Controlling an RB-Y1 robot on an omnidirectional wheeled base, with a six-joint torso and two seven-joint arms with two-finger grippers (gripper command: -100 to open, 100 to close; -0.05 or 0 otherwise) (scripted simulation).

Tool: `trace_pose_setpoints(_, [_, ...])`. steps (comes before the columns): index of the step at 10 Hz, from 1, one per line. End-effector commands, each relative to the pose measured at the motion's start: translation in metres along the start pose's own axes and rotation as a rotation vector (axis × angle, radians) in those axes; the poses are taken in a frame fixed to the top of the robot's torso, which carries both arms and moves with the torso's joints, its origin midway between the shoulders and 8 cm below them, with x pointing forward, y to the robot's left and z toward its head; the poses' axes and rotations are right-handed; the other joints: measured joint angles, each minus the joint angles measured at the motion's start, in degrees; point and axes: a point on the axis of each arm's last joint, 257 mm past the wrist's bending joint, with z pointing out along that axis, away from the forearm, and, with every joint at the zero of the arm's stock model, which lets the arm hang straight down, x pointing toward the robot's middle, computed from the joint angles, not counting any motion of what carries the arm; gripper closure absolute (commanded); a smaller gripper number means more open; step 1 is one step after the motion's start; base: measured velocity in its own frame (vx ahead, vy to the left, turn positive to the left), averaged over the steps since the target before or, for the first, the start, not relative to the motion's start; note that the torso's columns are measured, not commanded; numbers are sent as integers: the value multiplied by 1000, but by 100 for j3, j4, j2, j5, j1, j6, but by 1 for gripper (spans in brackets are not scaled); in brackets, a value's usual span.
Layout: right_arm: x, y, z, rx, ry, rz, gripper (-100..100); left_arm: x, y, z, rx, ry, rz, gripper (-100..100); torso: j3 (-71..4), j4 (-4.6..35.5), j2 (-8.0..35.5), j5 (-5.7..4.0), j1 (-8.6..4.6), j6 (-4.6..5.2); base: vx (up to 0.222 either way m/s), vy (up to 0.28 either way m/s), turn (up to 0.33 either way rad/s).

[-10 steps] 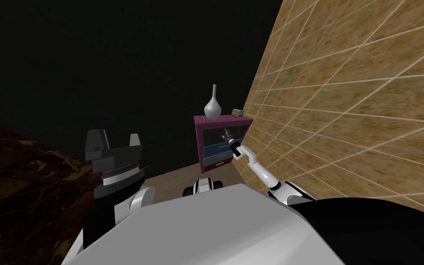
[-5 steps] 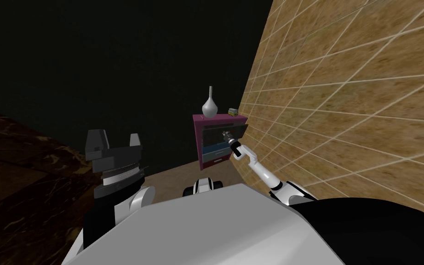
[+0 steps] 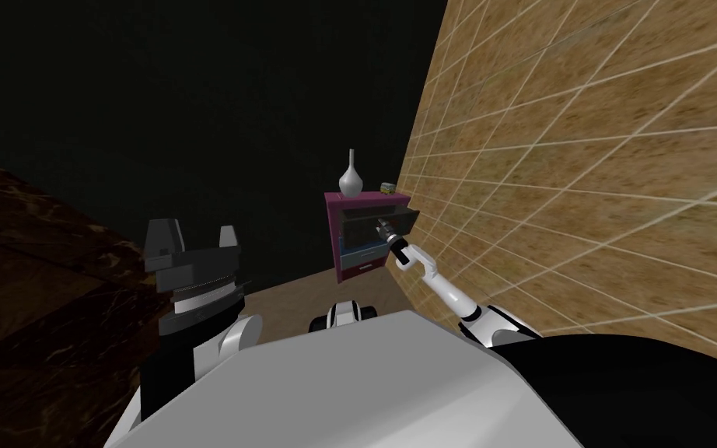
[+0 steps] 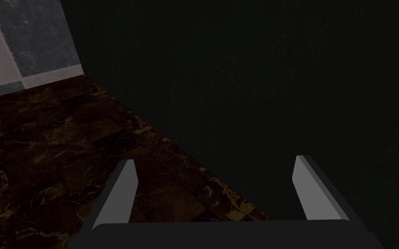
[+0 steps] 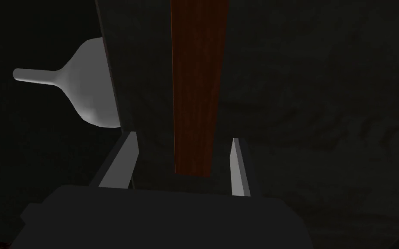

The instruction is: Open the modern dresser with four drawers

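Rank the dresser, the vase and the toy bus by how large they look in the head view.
1. dresser, by far the largest
2. vase on its top
3. toy bus beside the vase, smallest

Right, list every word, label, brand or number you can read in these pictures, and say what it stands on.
No text can be read.
The dresser, its pulled-out top drawer and the vase standing on it: no writing shows.
The small yellow thing beside the vase: too small to tell any marking.
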Motion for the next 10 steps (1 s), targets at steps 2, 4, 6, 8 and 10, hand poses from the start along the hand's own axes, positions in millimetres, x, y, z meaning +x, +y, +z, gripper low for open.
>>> trace_pose_setpoints(2, [17, -21, 4, 1, 18, -1, -100, 0, 0, 0, 0, 0, 0, 0, -25, -13, -35, 1, 3, 0, -3, 27, 50])
trace_pose_setpoints(4, [24, -33, 6, 1, 26, -2, -100, 0, 0, 0, 0, 0, 0, 0, 7, 6, 14, 0, -9, 4, -8, 15, 42])
trace_pose_setpoints(6, [31, -44, 8, 0, 35, -3, -100, 0, 0, 0, 0, 0, 0, 0, 20, 12, 34, 0, -8, 6, -23, 11, 39])
trace_pose_setpoints(8, [30, -40, 7, -10, 36, -1, -100, 0, 0, 0, 0, 0, 0, 0, 28, 37, 49, 13, 2, 12, -18, 12, 24])
trace_pose_setpoints(10, [32, -37, 7, -17, 39, 0, 0, 0, 0, 0, 0, 0, 0, 0, 23, 26, 40, 8, 0, 7, 0, 0, 0])
